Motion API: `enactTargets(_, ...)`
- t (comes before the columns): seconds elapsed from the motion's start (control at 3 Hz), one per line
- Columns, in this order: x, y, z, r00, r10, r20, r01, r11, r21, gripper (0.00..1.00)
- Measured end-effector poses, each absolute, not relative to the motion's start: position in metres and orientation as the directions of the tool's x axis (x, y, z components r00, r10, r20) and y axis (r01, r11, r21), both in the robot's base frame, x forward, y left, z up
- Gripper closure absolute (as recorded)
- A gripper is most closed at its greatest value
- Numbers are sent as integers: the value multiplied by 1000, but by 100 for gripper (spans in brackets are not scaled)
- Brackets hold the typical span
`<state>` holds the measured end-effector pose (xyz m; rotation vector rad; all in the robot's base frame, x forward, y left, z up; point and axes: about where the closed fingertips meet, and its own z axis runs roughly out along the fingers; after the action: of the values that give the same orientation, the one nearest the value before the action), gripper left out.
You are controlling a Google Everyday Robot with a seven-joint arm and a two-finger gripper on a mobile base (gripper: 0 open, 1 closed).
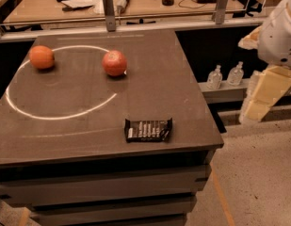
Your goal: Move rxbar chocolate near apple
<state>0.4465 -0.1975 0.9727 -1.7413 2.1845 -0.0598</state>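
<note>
My gripper hangs off the right side of the tabletop, out over the floor and well apart from everything on it. It is open. Just to its left, two small bottles stand on a low shelf. The rxbar chocolate lies flat near the tabletop's front edge. The apple sits farther back, well apart from the bar, on a white painted ring. An orange fruit rests at the ring's far left.
</note>
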Motion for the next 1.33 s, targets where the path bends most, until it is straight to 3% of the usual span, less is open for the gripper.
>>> enactTargets(0.67, 474, -121, 924, -127, -911, -393, -969, 198, -147, 0)
enactTargets(1.33, 458, -65, 879, -109, -858, -502, -984, 163, -65, 0)
